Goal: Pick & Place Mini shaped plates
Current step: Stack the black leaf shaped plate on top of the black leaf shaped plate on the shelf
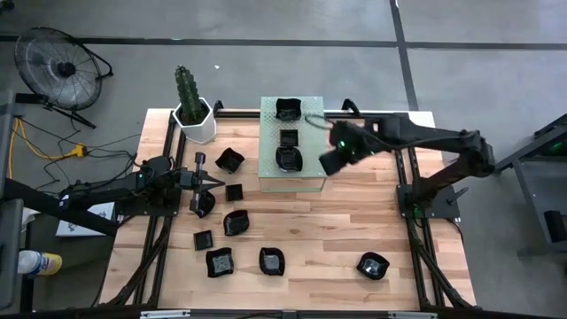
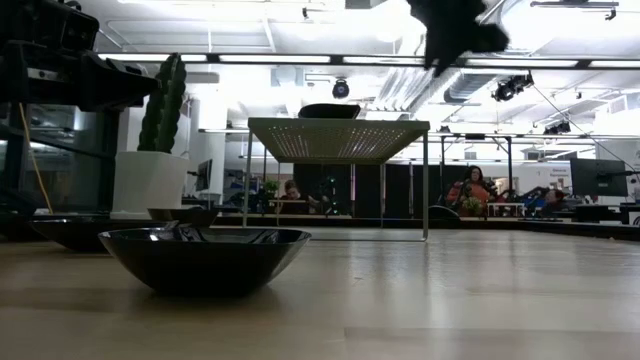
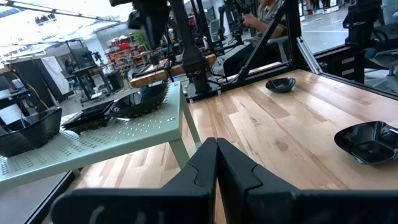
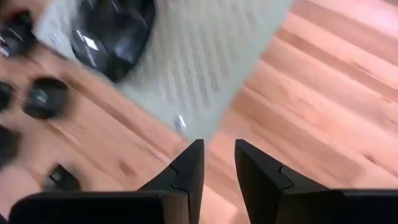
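Three glossy black mini plates [image 1: 289, 159] sit in a row on the pale green perforated stand [image 1: 310, 173] at the table's far middle; the nearest one also shows in the right wrist view [image 4: 112, 34]. Several more plates [image 1: 236, 222] lie scattered on the wooden table, one at the near right [image 1: 373, 266]. My right gripper [image 1: 326, 162] hangs open above the stand's right edge, pointing steeply down, with nothing between its fingers [image 4: 217, 162]. My left gripper [image 1: 215, 183] waits shut and level at the table's left [image 3: 216, 165], among the scattered plates.
A white hexagonal pot with a cactus [image 1: 195, 115] stands at the far left corner beside the stand. A black plate [image 2: 205, 255] lies close to the low camera. Bare wood shows between the stand and the near right plate. People sit in the room beyond the table.
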`<state>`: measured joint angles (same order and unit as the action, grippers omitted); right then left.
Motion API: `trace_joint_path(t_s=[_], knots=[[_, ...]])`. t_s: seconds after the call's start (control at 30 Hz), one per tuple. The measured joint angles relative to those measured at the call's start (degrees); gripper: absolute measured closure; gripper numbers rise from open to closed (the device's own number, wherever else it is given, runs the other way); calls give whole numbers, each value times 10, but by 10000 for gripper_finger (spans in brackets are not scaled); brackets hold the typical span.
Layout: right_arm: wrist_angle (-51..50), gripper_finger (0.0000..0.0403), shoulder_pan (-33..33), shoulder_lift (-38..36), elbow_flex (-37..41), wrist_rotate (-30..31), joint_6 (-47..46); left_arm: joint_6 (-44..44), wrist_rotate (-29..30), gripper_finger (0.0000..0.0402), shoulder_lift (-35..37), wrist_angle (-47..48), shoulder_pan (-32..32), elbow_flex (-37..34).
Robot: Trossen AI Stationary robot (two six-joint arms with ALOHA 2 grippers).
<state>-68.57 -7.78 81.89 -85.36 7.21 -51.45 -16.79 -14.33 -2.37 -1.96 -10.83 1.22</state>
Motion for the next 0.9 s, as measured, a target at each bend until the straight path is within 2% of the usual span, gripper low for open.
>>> trace_joint_path(t_s=[0.17, 0.5, 0.67, 0.77, 0.9], knots=[[-71, 318, 73, -19, 0, 46, -68, 0, 0, 399, 0, 0, 0, 0], [-182, 318, 198, -24, 0, 75, -214, 0, 0, 399, 0, 0, 0, 0], [-215, 318, 253, -24, 0, 91, -327, 0, 0, 399, 0, 0, 0, 0], [-206, 318, 280, -25, 22, 80, -376, 0, 0, 399, 0, 0, 0, 0], [-175, 318, 310, -25, 81, 22, -420, 0, 0, 399, 0, 0, 0, 0]])
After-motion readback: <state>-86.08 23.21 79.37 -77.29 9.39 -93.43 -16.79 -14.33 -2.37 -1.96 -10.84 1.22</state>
